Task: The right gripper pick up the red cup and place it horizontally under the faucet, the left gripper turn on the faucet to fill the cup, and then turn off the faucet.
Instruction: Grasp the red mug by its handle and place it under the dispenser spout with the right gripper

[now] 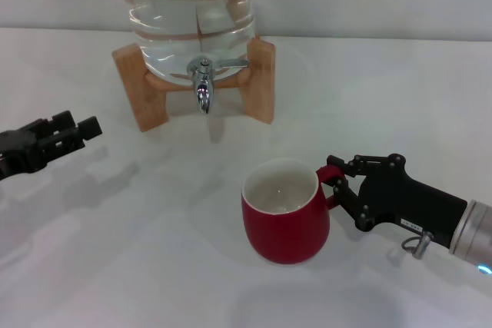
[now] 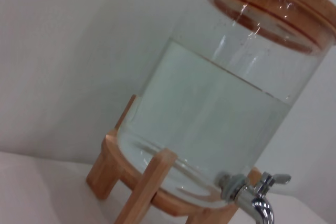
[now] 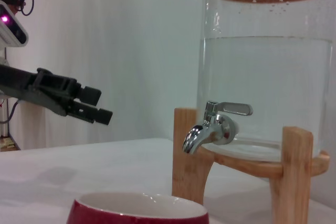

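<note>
Your right gripper: fingers closed around the handle of the cup, which stands upright on the table, at 5 o'clock from the faucet. Your left gripper: fingers wide open, holding nothing, hovering at 9 o'clock. Jug: on its stand.

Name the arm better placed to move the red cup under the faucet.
Right. The right tool is already at the red cup handle; the left tool hovers apart, left of the faucet.

A clear water jug sits on a wooden stand on the white table.
</note>
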